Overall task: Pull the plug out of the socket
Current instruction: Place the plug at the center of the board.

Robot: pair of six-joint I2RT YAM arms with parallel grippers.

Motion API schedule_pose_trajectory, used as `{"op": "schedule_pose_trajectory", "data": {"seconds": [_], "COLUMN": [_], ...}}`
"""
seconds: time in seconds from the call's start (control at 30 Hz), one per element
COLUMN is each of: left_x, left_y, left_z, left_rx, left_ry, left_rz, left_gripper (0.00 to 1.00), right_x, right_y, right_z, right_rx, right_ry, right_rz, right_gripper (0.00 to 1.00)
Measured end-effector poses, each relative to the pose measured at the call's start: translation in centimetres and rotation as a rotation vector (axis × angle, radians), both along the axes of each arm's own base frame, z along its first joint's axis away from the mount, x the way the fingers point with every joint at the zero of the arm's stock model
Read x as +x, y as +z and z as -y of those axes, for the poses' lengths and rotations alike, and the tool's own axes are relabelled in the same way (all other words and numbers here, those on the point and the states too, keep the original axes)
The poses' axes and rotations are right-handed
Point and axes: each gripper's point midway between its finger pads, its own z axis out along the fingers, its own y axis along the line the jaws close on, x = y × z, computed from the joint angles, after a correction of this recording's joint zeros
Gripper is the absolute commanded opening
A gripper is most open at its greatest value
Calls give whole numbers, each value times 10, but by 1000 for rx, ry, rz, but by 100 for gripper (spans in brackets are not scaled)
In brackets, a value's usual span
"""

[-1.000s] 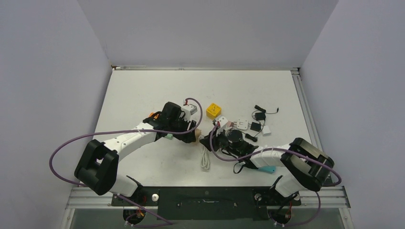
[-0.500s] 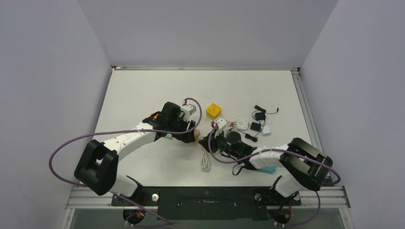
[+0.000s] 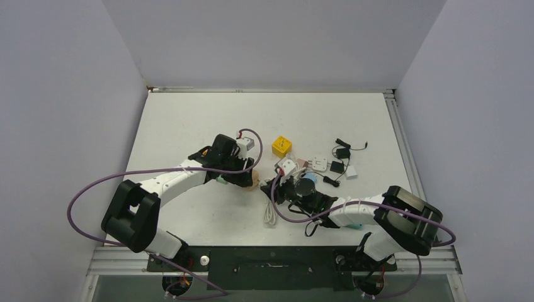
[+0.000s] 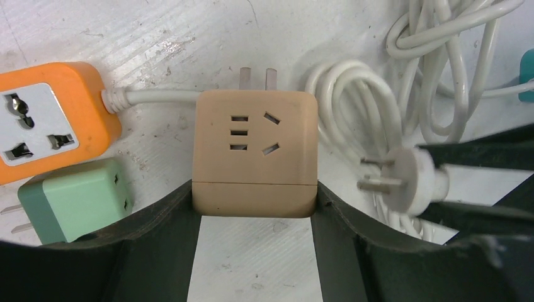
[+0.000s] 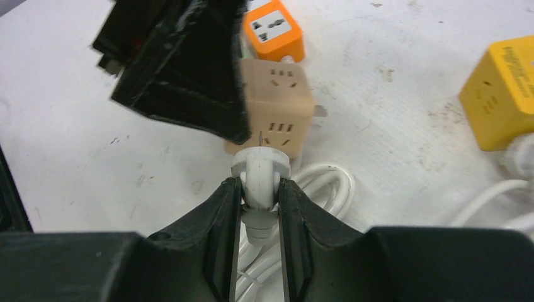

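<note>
A tan cube socket [image 4: 254,145] lies on the white table, and my left gripper [image 4: 254,192] is shut on its near end. In the top view the socket [image 3: 255,181] sits at the table's middle. A white round plug [image 5: 260,171] is clamped in my right gripper [image 5: 259,185]. In the left wrist view the plug [image 4: 410,181] hangs just right of the socket with its metal pins bare, a small gap between pins and socket. Its white cord [image 3: 271,214] lies coiled below. The two grippers face each other closely in the top view, left [image 3: 247,178], right [image 3: 274,187].
An orange socket block [image 4: 50,129] and a mint green adapter [image 4: 72,200] lie left of the tan socket. A yellow cube socket [image 3: 281,146] stands behind. Small black and white adapters with cables [image 3: 339,162] lie at the right. More white cord loops [image 4: 441,69] lie beside the plug.
Both wrists have shifted a little to the left. The left gripper still holds the socket and the right still holds the plug.
</note>
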Motion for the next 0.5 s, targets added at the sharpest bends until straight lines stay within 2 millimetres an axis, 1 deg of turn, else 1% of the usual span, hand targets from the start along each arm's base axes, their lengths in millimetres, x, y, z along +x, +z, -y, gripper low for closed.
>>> {"op": "schedule_pose_trajectory", "data": {"seconds": [0.13,0.27,0.3,0.37,0.43,0.5], "left_x": [2,7,10,19,31,49], "left_y": [1,4,5,12,21,29], "left_z": [1,1,1,3,10,22], "left_rx": [-6,-21,-27,-51,-82,-114], "left_ry": [1,19,28,50,64,65], "left_rz": [10,20,25,39,57,83], "left_gripper": [0,0,0,0,0,0], "right_x": [19,30,32,39,46,50], "right_y": [5,16,17,14,9,5], "right_z": [19,31,34,41,50,57], "right_rx": [33,57,59,54,43,34], "right_ry": [-66,-132,-149,-188,-231,-264], "right_rz": [-12,4,3,-8,-26,-42], "right_gripper": [5,6,7,11,17,29]}}
